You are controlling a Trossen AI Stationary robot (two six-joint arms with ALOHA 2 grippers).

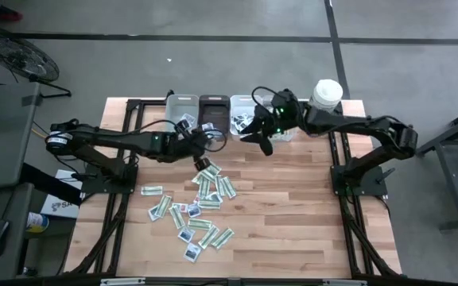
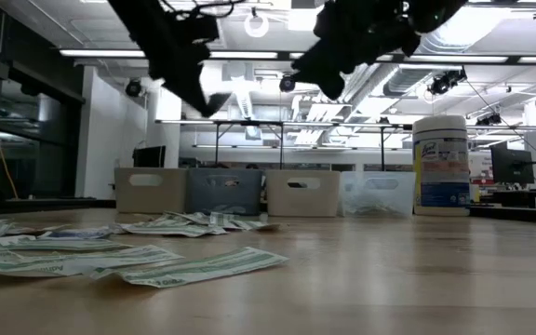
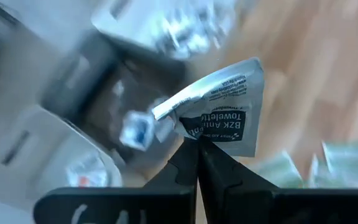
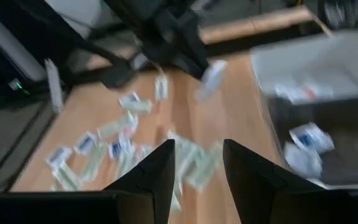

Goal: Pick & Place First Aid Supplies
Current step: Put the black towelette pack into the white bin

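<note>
White paper, printed in dark blue, is showing pinched between the closed fingers of the left gripper [image 3: 197, 144]: a squarish towelette packet [image 3: 219, 106], crumpled at one edge, standing up out of the fingertips. In the high view this left gripper [image 1: 199, 141] is hanging just short of the row of bins [image 1: 213, 111] at the far edge of the wooden table [image 1: 308, 206], with the dark bin [image 1: 214, 109] lying directly ahead of it and the pale bin [image 1: 183, 107] just to its side. I judge the coming move to be a handover, the right gripper closing on the packet and the left then opening; which bin is meant for this packet I cannot tell.

The right gripper [image 4: 194, 163] is holding nothing, its fingers standing apart with bare table showing between them. It is hovering beside the clear bins [image 1: 249, 123] (the white canister [image 1: 326, 93] is sitting behind its wrist), and the scattered packets [image 1: 193, 208] are lying well ahead of it and down, toward the near edge, green-and-white strips pointing every way. The left arm is nearer that pile; the right would be reaching across.
</note>
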